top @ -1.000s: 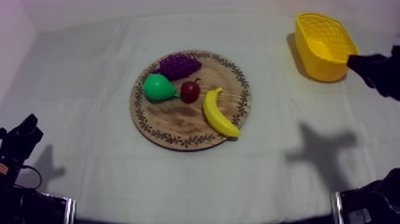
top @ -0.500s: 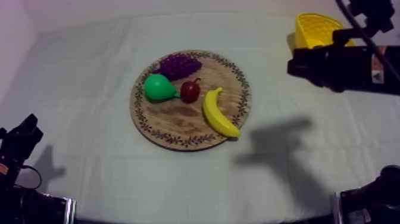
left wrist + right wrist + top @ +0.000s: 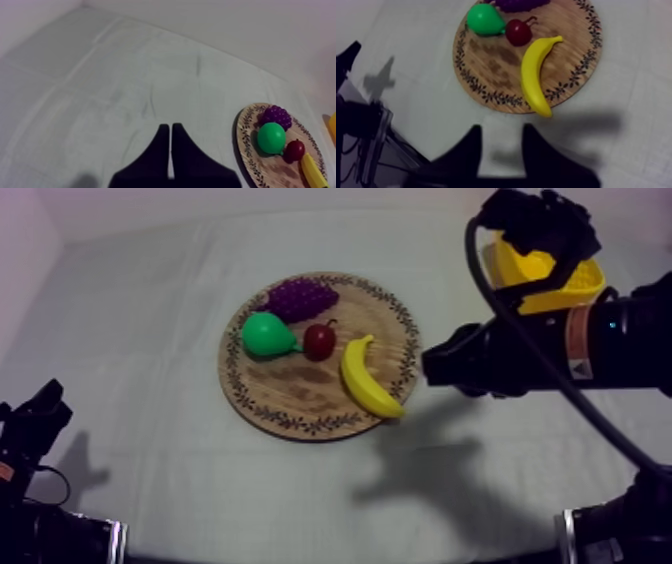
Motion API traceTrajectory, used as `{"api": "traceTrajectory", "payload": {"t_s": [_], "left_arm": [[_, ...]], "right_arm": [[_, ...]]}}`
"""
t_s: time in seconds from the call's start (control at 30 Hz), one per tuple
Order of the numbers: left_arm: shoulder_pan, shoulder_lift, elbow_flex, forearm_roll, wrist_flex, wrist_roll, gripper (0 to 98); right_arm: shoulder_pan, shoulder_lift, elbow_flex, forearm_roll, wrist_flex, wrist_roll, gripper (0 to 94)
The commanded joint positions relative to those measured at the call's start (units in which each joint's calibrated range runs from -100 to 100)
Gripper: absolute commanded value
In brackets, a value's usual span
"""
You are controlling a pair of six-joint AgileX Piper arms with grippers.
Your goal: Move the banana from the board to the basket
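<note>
Your right gripper (image 3: 502, 129) has its two fingers spread with nothing between them. In the top view it hangs at centre right, just off the edge of the wooden board (image 3: 290, 403), near the banana (image 3: 370, 378) but not touching it. The banana lies flat on the right side of the board, curving from beside the small red fruit (image 3: 319, 341) down to the patterned rim, where its lower tip reaches the border. The likeliest slip is a pinch on that tapered tip, the nearest part to you: the smooth toy skin would probably squirt out as the fingers close. Aim for the thick middle, with the fingers across the curve rather than along it. If you come down too close to the rim, a finger could land on the board's edge and tip or drag it. Reach too far in and you may nudge the small red fruit into the pear (image 3: 267, 335). The yellow basket (image 3: 570, 288) sits at the upper right of the top view, partly hidden behind your own arm, so a low carry could clip its wall or leave the long banana hung across the rim. Your left gripper (image 3: 171, 131), fingers pressed together, rests at lower left, well apart from all this.
</note>
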Motion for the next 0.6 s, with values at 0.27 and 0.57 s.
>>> {"api": "traceTrajectory", "payload": {"t_s": [0.27,0.57], "left_arm": [[-0.03,-0.03,0.03,0.02,-0.02,0.0,0.1],[-0.03,-0.03,0.03,0.02,-0.02,0.0,0.1]], "right_arm": [[-1.17,1.48,-0.11,-1.7,0.04,3.85,71.5],[-0.85,5.6,0.82,-0.63,-2.0,2.19,72.2]]}}
